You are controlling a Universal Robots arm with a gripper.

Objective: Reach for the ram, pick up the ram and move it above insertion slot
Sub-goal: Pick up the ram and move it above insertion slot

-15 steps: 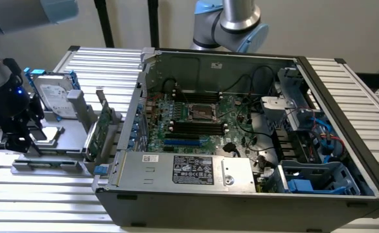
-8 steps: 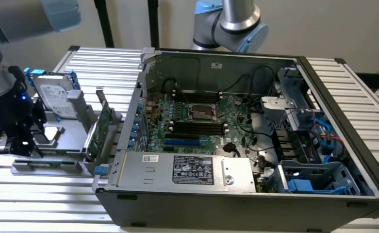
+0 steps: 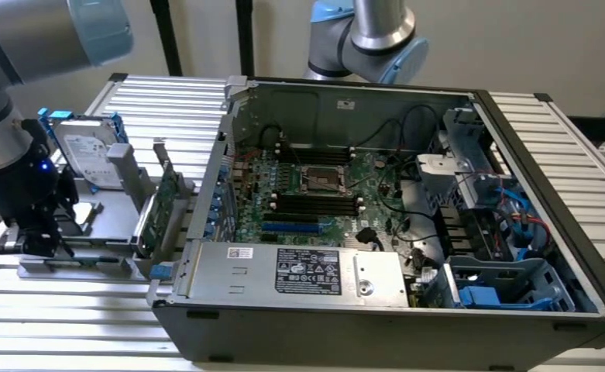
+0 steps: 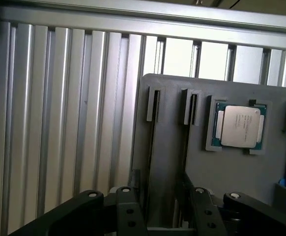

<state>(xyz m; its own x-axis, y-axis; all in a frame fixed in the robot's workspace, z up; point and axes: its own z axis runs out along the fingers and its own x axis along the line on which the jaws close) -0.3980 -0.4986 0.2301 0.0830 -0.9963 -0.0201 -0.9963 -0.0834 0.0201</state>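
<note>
My gripper [image 3: 39, 236] hangs low over the grey parts holder [image 3: 95, 260] on the slatted table, at the exterior view's left. In the wrist view its two dark fingers [image 4: 129, 212] stand apart, open, with nothing gripped between them, and the gripper [image 4: 162, 216] straddles a long groove of the holder [image 4: 170, 147]. Two narrow slot ends [image 4: 153, 104] lie side by side, at the ends of two parallel grooves. I cannot make out the green ram stick. The dark ram slots [image 3: 313, 204] lie on the motherboard inside the open computer case [image 3: 385, 298].
A silver hard drive [image 3: 85, 151] and a green expansion card [image 3: 157, 209] stand upright in the holder beside the case. A processor chip [image 4: 239, 127] sits in a holder pocket. Cables, a drive cage and a power supply [image 3: 292, 271] crowd the case. A second arm [image 3: 369, 39] stands behind.
</note>
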